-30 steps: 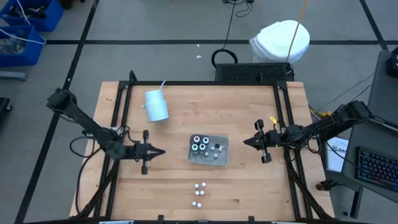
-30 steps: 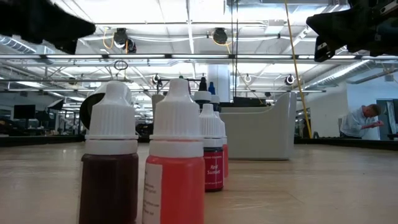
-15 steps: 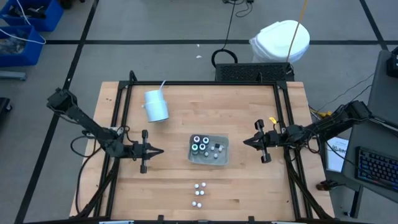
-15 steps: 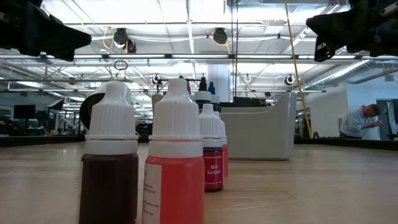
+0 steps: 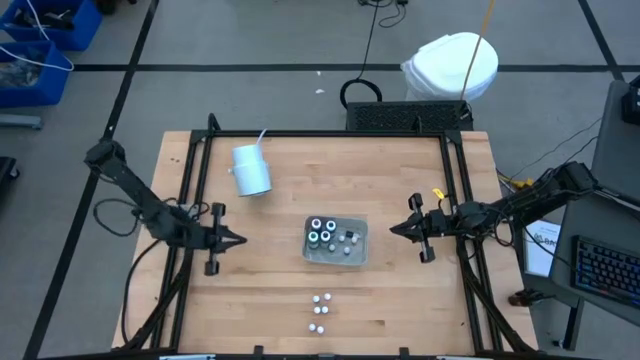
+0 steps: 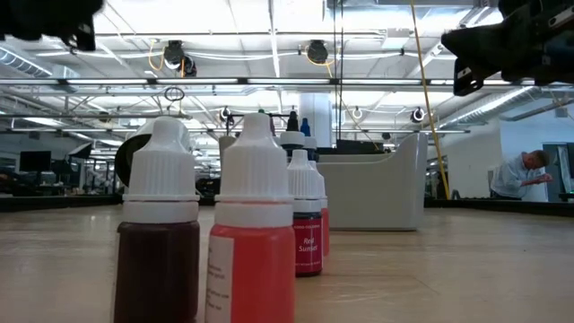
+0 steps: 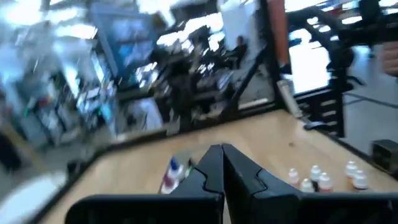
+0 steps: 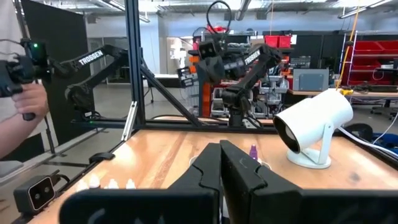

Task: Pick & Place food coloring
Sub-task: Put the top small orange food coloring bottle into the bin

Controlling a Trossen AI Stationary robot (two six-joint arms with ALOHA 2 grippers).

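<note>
- The left gripper (image 5: 238, 239) has drawn back toward the left edge of the high view since the earlier frame, leaving more bare wood between it and the tray; its jaws are pressed together on nothing.
- The right gripper (image 5: 393, 229) sits at the right of centre as before, jaws together and empty.
- One wooden table (image 5: 290, 180) fills the middle of the high view.
- One white cylindrical device on a stand sits in the upper left of the tabletop.
- One grey rectangular tray (image 5: 335, 256) sits just below centre, between the two grippers.
- The food coloring (image 5: 320, 312) is in two groups: four dark round bottles with white or green-ringed tops and a few small ones inside the tray, and six tiny white-capped bottles on the wood near the bottom centre.
- In the low view the loose bottles (image 6: 256, 229) stand upright, long axes vertical, caps up, with dark brown, orange-red and red bodies.
</note>
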